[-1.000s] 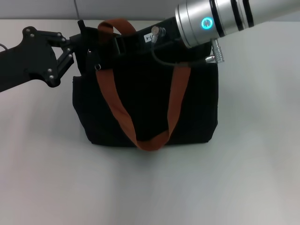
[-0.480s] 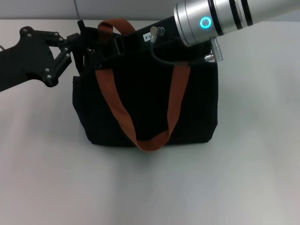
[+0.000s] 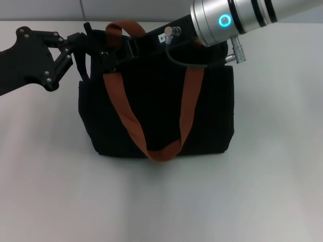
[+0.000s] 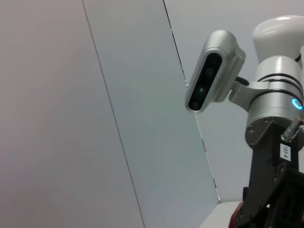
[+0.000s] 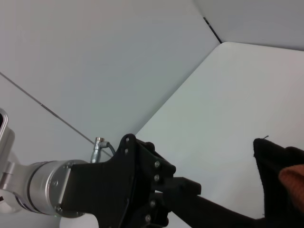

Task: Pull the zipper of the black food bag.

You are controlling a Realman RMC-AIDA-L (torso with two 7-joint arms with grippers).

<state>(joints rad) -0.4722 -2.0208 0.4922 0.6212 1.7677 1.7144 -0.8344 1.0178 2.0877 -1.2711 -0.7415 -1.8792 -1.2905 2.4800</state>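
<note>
The black food bag (image 3: pixel 156 113) is seen as plain, unpatterned black fabric. Its strap handles (image 3: pixel 187 108) are coloured rust-brown. The desk (image 3: pixel 161 201) is shown in a pale off-white. The left hand (image 3: pixel 83 43) is finished in matte black. The right arm (image 3: pixel 242 17) is finished in brushed silver, banded with black rings and marked by a glowing cyan ring light (image 3: pixel 224 20). The wall (image 4: pixel 71 95) is rendered in light grey.

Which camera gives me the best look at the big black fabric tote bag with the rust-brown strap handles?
The head view: the black fabric tote bag shows whole, front panel and rust-brown strap handles included. The right wrist view catches only a black corner of it with a bit of strap. The left wrist view shows almost none of it.
</note>
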